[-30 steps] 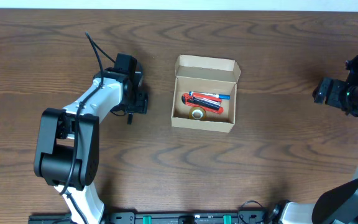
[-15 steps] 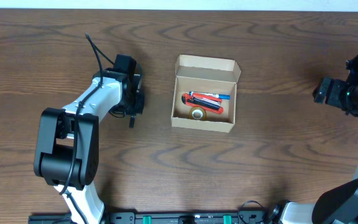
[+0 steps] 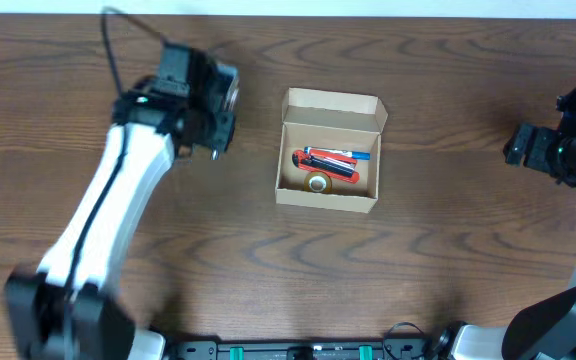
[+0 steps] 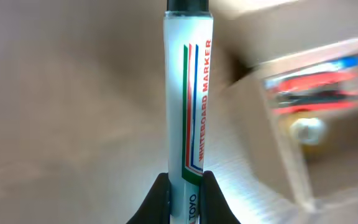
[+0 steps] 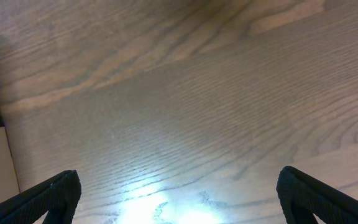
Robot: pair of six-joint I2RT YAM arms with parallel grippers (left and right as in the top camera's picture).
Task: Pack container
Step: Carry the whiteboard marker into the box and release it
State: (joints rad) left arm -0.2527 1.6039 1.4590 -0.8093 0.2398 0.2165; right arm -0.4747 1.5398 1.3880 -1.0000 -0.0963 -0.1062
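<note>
Tan cardboard container [image 3: 333, 106] sits open mid-table; the left gripper [image 4: 184, 186] nearby pinches a whiteboard marker [image 4: 188, 93] by one end, so it may pivot or slip loose, while the right gripper [image 5: 179, 186] gapes wide and empty.

Robotics lab workstation, seen from overhead. A dark wood-grain tabletop [image 3: 268, 260] fills the frame. A white-and-black robot arm [image 3: 118, 195] reaches in at left, a second arm [image 3: 560, 150] at the right edge. A black mounting rail [image 3: 298, 351] with green clips runs along the bottom edge.
</note>
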